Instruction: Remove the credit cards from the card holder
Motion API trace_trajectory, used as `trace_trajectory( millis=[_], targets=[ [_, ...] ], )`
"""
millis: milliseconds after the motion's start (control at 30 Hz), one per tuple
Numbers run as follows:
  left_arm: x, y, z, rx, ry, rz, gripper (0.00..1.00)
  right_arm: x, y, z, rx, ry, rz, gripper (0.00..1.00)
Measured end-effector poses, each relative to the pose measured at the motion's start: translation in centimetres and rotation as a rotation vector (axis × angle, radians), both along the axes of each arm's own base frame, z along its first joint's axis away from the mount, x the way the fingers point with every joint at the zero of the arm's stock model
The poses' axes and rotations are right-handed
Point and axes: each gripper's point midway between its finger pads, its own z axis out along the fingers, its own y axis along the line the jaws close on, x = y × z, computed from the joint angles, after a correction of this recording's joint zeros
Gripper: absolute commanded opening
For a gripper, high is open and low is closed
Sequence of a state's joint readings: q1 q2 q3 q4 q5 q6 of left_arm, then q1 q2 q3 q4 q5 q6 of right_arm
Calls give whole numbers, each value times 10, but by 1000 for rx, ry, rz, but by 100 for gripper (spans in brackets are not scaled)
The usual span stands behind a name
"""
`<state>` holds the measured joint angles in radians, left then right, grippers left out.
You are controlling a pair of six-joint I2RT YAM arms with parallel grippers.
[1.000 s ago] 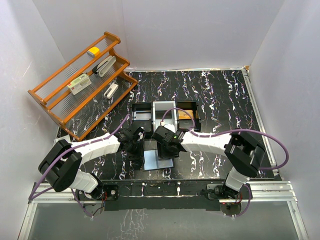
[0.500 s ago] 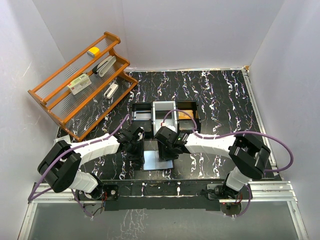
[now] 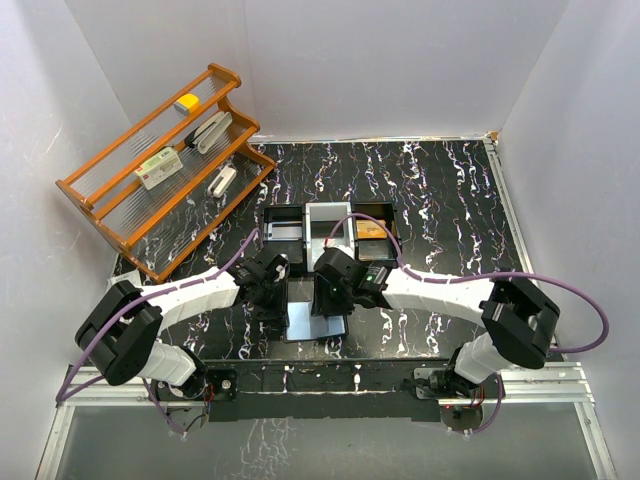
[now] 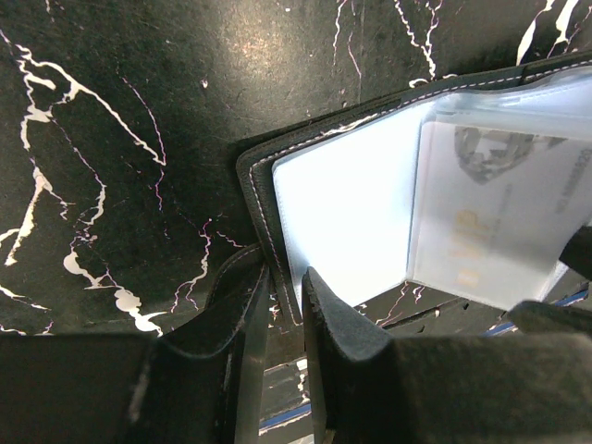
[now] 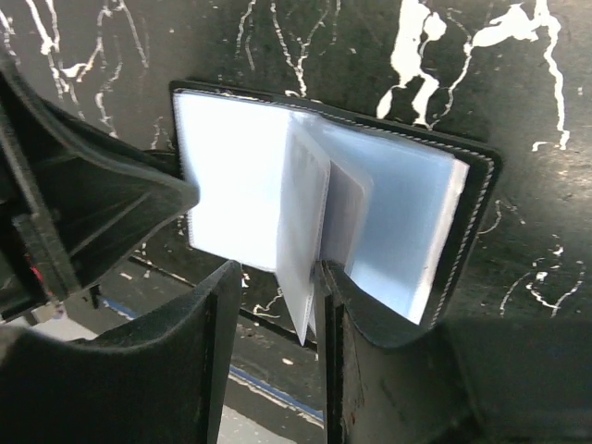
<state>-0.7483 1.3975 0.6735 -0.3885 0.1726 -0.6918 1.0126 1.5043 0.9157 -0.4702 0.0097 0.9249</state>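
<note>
The card holder [image 3: 305, 320] lies open on the black marbled table between my two grippers. Its outside is black with white stitching and its inside [image 4: 342, 213] is glossy and pale. One credit card [image 4: 499, 222] shows through a clear pocket, with faint gold digits. My left gripper [image 4: 285, 277] is shut on the holder's stitched left edge [image 4: 277, 296]. My right gripper [image 5: 277, 270] is open around an upright clear pocket leaf [image 5: 301, 231]. The leaf rests against the right finger [image 5: 347, 305], with a gap to the left finger. From above, the left gripper [image 3: 272, 290] and right gripper [image 3: 330, 295] crowd the holder.
A black three-compartment tray [image 3: 393, 228] stands just behind the holder, with cards lying in it. A wooden tiered rack [image 3: 110, 200] with small items stands at the back left. The table's near edge [image 3: 330, 362] runs just in front of the holder.
My right gripper has narrowed around the pocket leaves, and the right arm's elbow has swung right and nearer. The left gripper has kept its hold and place.
</note>
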Motion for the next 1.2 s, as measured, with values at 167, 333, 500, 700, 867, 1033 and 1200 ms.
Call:
trace_trajectory(
  millis=[167, 333, 500, 700, 867, 1033, 1200],
  targets=[
    [0, 0, 0, 0, 0, 0, 19, 0, 9, 7, 48, -1, -4, 34],
    [0, 0, 0, 0, 0, 0, 19, -1, 11, 8, 63, 5, -1, 33],
    [0, 0, 0, 1, 0, 0, 20, -2, 18, 12, 96, 12, 16, 35],
    [1, 2, 2, 6, -13, 28, 23, -3, 33, 21, 174, 11, 48, 41],
    [7, 10, 17, 5, -81, 96, 27, -8, 50, 23, 253, 37, 92, 43],
    [13, 22, 34, 10, -153, 179, 31, -14, 57, 18, 303, 87, 113, 43],
    [17, 26, 45, -1, -201, 216, 37, -11, 57, 17, 321, 86, 94, 43]
  ],
)
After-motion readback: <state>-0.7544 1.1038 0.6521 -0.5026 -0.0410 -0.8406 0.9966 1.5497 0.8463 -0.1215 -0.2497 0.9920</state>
